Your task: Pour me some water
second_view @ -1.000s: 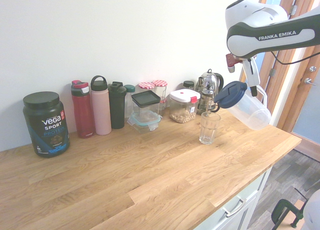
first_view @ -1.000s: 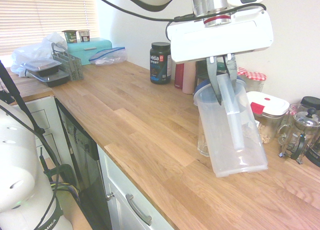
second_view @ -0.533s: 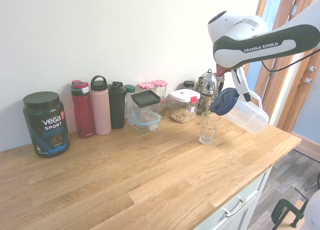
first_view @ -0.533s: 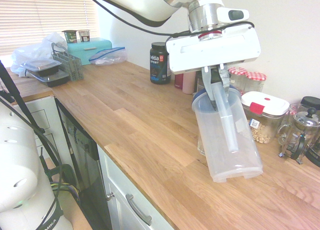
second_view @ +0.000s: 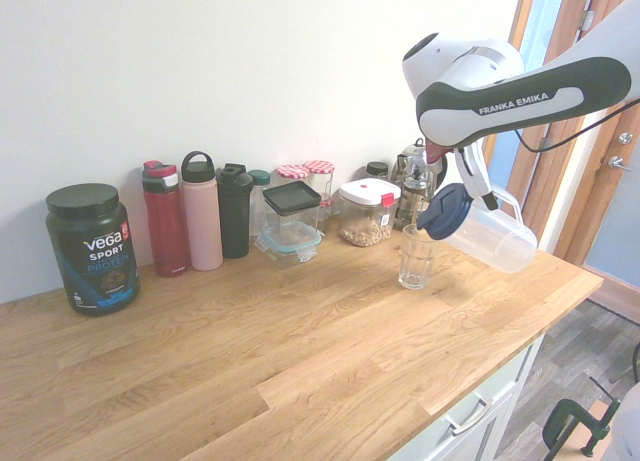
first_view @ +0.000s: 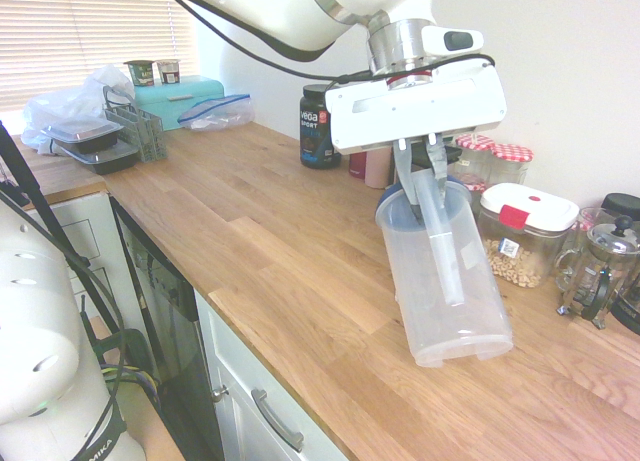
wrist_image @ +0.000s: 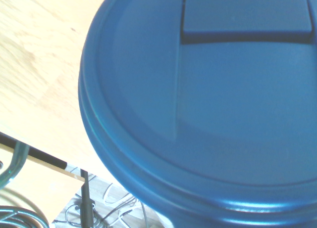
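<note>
A clear plastic pitcher (first_view: 446, 281) with a blue lid (second_view: 443, 211) hangs tilted above the wooden counter, and my gripper (first_view: 421, 177) is shut on its handle. In the second exterior view the lid end dips to the rim of a clear drinking glass (second_view: 415, 258) that stands upright on the counter. I see no stream of water, and the pitcher looks see-through all along. The first exterior view has the glass hidden behind the pitcher. The blue lid (wrist_image: 213, 104) fills most of the wrist view.
Along the wall stand a black protein tub (second_view: 90, 246), a red bottle (second_view: 166, 219), a pink bottle (second_view: 201, 211), a white-lidded food box (second_view: 367, 213) and a French press (second_view: 415, 179). The counter's front edge (second_view: 520, 341) runs well away from the glass.
The arm has carried the pitcher down and sideways toward the glass, so its lid end now sits at the glass's rim. The grip on the handle is unchanged.
</note>
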### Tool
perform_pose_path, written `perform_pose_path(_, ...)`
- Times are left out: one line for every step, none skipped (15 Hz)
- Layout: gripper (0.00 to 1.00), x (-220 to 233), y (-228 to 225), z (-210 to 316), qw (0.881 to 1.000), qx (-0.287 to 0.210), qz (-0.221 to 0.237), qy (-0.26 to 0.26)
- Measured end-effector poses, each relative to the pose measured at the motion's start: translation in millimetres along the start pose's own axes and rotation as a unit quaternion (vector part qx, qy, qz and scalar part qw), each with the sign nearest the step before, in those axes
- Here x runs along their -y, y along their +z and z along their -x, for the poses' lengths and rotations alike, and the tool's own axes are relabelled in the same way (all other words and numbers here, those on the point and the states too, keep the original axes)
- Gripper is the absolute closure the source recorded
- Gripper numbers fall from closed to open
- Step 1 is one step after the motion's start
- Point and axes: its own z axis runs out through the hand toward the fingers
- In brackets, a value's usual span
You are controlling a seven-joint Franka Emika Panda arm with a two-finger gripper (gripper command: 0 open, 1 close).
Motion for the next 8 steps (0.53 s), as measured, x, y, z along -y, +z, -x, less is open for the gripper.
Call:
perform_pose_path(1.0, -2, 2, 0, 1.0, 0.002, 0.0, 0.002)
perform_pose_path(1.0, -5, 4, 0, 1.0, 0.004, -0.001, 0.005)
perform_pose_path(1.0, -8, 7, 0, 1.0, 0.006, -0.003, 0.008)
perform_pose_path(1.0, -11, 8, 0, 1.0, 0.006, -0.004, 0.01)
perform_pose_path(1.0, -12, 8, 0, 1.0, 0.004, -0.006, 0.011)
perform_pose_path(1.0, -12, 7, -1, 1.0, 0.001, -0.008, 0.012)
perform_pose_path(1.0, -13, 7, -2, 1.0, -0.004, -0.015, 0.014)
perform_pose_path(1.0, -17, 8, -1, 0.999, -0.009, -0.029, 0.02)
